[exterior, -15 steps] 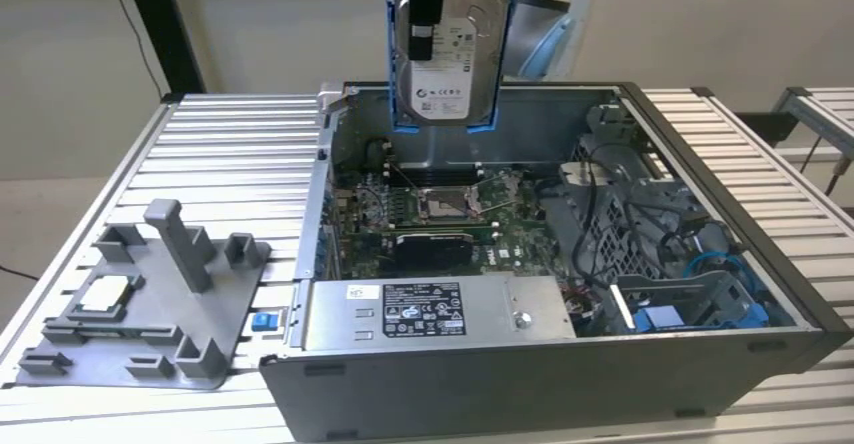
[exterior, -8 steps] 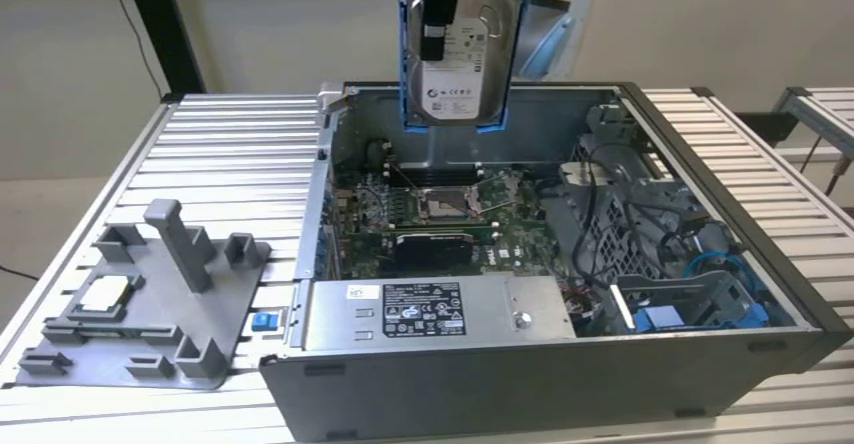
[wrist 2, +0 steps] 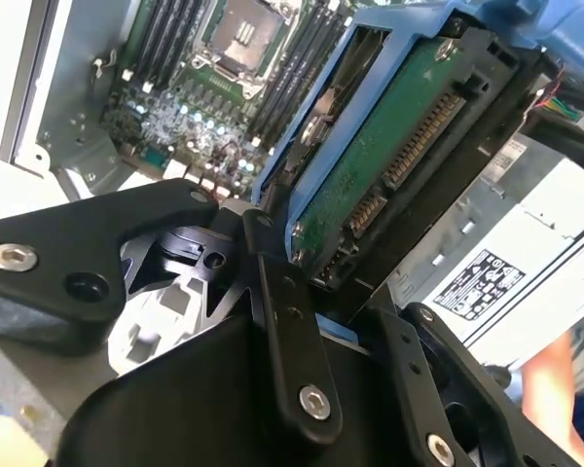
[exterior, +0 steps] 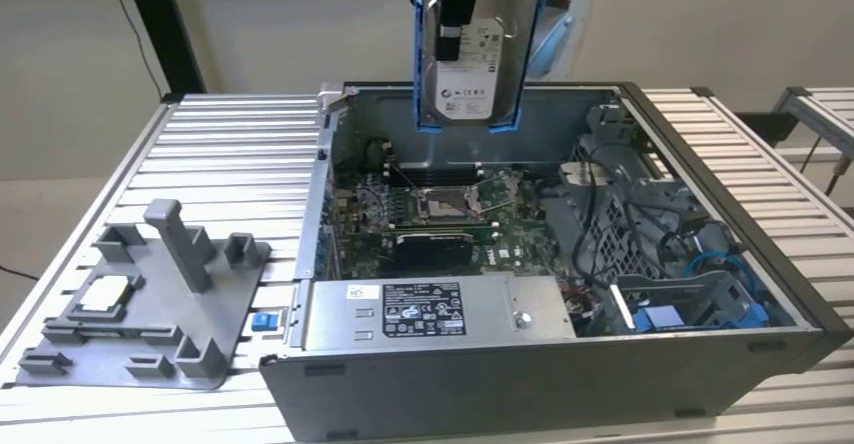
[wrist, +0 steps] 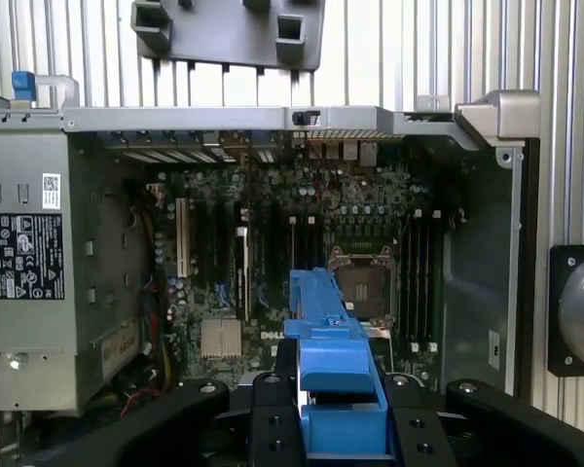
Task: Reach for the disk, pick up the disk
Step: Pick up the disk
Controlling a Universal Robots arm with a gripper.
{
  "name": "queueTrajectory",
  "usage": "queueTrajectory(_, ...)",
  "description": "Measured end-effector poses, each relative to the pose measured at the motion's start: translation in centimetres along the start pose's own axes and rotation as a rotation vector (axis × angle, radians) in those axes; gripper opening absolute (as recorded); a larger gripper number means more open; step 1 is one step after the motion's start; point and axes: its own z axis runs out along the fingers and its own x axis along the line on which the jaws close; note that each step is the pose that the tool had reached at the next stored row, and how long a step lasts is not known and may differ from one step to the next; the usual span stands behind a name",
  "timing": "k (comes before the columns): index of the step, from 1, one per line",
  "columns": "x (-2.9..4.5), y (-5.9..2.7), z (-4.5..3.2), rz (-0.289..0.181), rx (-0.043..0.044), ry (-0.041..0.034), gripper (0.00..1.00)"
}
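The disk (exterior: 477, 69), a silver-grey drive with a white label and blue side rails, hangs upright in the air above the back of the open computer case (exterior: 747, 264). My gripper (exterior: 458, 26) is shut on its upper part. In the second wrist view the disk (wrist 2: 389, 165) shows its green circuit board and connector between the black fingers (wrist 2: 284, 341). In the first wrist view its blue rail (wrist: 331, 355) sticks out from my gripper (wrist: 339, 418) over the motherboard.
Inside the case lie the motherboard (exterior: 434, 209), a silver power supply (exterior: 427, 309) at the front and blue-cabled bays (exterior: 694, 294) on the exterior view's right. A grey fixture (exterior: 160, 304) holding a small square chip (exterior: 107, 292) sits on the slatted table (exterior: 240, 144).
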Motion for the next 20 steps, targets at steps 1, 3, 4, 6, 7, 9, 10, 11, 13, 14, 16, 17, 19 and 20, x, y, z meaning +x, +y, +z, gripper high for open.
queueTrajectory(1,0.0,-0.17,0.0,0.0,0.0,-0.0001,0.0)
queueTrajectory(3,0.02,-0.47,0.0,-0.001,0.0,0.0,0.0)
queueTrajectory(4,0.02,-0.62,-0.01,-0.001,0.0,0.0,0.0)
queueTrajectory(6,0.03,-0.9,-0.01,-0.001,0.0,0.0,0.0)
queueTrajectory(7,0.03,-1.04,-0.01,-0.002,0.0,0.0,0.0)
queueTrajectory(9,0.04,-1.29,-0.01,-0.002,0.0,0.0,0.0)
queueTrajectory(10,0.04,-1.42,-0.01,-0.002,0.0,0.0,0.0)
queueTrajectory(11,0.04,-1.54,-0.02,-0.002,-0.0001,0.0,0.0)
queueTrajectory(13,0.05,-1.8,-0.02,-0.003,0.0,0.0,0.0)
queueTrajectory(14,0.06,-1.91,-0.02,-0.003,0.0,0.0,0.0)
queueTrajectory(16,0.06,-2.13,-0.02,-0.003,-0.0001,0.0,0.0)
queueTrajectory(17,0.07,-2.24,-0.03,-0.003,-0.0001,0.0001,0.0)
queueTrajectory(19,0.07,-2.47,-0.03,-0.004,-0.0001,0.0,0.0)
queueTrajectory(20,0.08,-2.59,-0.03,-0.004,-0.0001,0.0001,0.0)
